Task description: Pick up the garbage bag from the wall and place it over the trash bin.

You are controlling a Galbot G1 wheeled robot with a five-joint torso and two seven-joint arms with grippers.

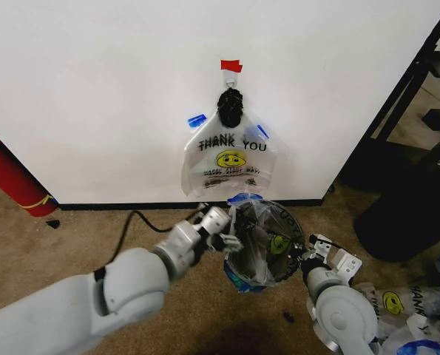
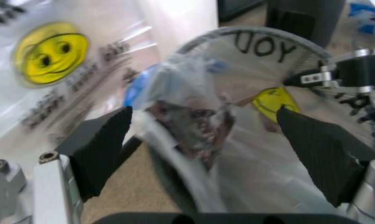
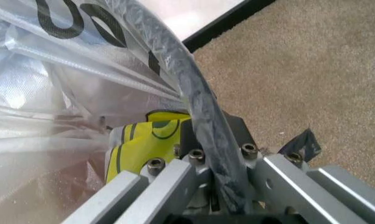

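A garbage bag (image 1: 273, 238) with a yellow smiley lies draped over the round trash bin (image 1: 238, 275), its plastic covering the rim. My left gripper (image 1: 231, 238) is at the bin's left side. In the left wrist view it (image 2: 206, 154) is open, its dark pads (image 2: 103, 149) straddling crumpled plastic (image 2: 194, 112). My right gripper (image 1: 308, 257) is at the bin's right rim. In the right wrist view it (image 3: 215, 186) is shut on the bag-wrapped rim (image 3: 194, 98). More bags (image 1: 227, 159) hang on the white wall (image 1: 94, 89) below a red tape patch (image 1: 231, 66).
A red cylinder (image 1: 9, 177) leans at the far left by the baseboard. A black cable (image 1: 134, 218) crosses the carpet. Loose bags (image 1: 404, 303) lie on the floor at the right. Dark furniture (image 1: 412, 207) stands right of the wall's corner.
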